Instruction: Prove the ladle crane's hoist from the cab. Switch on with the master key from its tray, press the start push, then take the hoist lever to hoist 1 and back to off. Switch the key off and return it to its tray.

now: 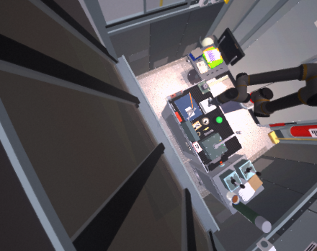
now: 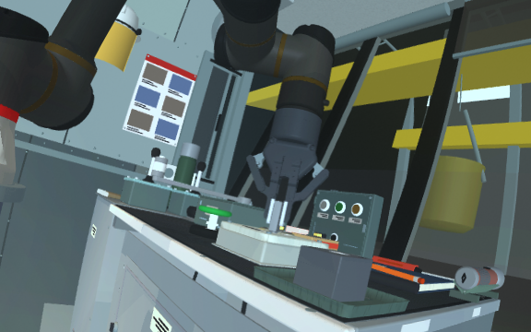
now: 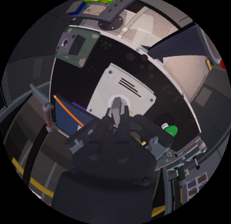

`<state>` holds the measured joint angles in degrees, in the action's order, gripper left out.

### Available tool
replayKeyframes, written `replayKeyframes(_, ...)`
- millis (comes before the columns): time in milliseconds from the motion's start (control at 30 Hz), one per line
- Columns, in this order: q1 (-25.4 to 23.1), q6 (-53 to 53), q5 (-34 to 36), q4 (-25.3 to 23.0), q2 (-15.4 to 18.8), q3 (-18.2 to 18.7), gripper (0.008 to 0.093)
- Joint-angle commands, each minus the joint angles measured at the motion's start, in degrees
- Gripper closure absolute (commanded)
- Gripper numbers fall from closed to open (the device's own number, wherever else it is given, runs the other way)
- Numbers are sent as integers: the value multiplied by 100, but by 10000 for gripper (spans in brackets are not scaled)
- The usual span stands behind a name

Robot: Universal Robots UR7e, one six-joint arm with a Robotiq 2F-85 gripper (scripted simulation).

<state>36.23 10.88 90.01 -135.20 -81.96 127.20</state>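
Note:
My gripper (image 3: 117,113) (image 2: 278,216) points straight down over the white key-switch box (image 3: 121,91) (image 2: 258,240) on the black desk top, its fingers pinching the grey master key (image 3: 116,105), which stands in the round lock collar of that box. The green start push (image 2: 214,211) (image 3: 170,129) (image 1: 218,119) sits just beside the box. The green key tray (image 3: 75,49) (image 2: 330,288) lies at the desk's end with a dark block in it. The hoist lever unit (image 1: 214,147) is further along the desk, its lever hidden from the wrist camera.
Behind the desk stand a grey wall with a poster (image 2: 162,105) and yellow crane beams with a hanging bucket (image 2: 452,193). A green lamp panel (image 2: 344,219), orange pencils on a blue book (image 2: 399,272) and a small can (image 2: 480,278) crowd the desk's near end.

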Motion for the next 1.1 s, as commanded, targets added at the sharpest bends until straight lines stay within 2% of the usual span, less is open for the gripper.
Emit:
replayKeyframes(0, 2, 127, -1, -10, 2, -3, 934)
replayKeyframes(600, 2, 2482, -1, -10, 2, -3, 934)
replayKeyframes(1067, 2, 3708, -1, -10, 2, -3, 934)
